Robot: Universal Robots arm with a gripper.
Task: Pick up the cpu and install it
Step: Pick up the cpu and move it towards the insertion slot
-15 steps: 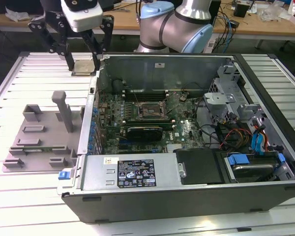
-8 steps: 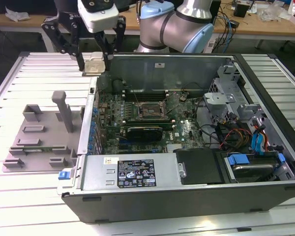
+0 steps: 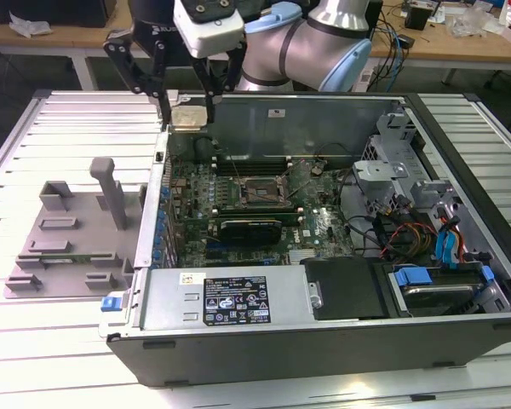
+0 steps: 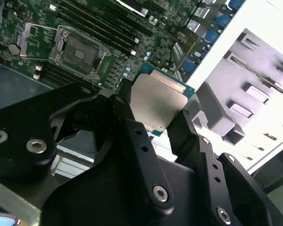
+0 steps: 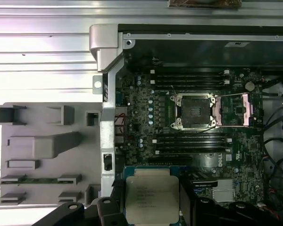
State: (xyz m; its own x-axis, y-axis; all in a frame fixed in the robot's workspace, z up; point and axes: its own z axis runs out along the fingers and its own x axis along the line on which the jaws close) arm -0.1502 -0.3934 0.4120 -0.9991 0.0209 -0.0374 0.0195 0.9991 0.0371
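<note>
Silvery metal faces up between my fingers (image 4: pixel 132 127): it is the flat top of the cpu (image 4: pixel 155 101), with a thin green rim showing around it. My gripper (image 4: pixel 156 104) is pinching the chip by two opposite edges, one black finger on each side. In the exterior view I hold it in the air, above the corner of the open computer case (image 3: pixel 324 328) on the far side at that view's left, level with the top of the case wall and touching nothing else. Below me lies the green motherboard (image 5: pixel 146 108). The black square socket (image 5: pixel 194 111) sits in its middle, well apart from the chip, with its metal latch frame (image 5: pixel 236 109) swung open to one side and its contact field uncovered. Long dark memory slots (image 5: pixel 188 77) run in rows on both sides of the socket. Outside the case, just beside its wall on the exterior view's left, the grey plastic fixture (image 3: pixel 68 230) rests on the pale slatted counter (image 3: pixel 68 119), one upright post rising from it. On the exterior view's right the case holds drive bays with blue tabs (image 3: pixel 447 243) and a bundle of coloured cables (image 3: pixel 404 234). Behind the case rise the silver and light-blue joints of my arm (image 3: pixel 324 38).
</note>
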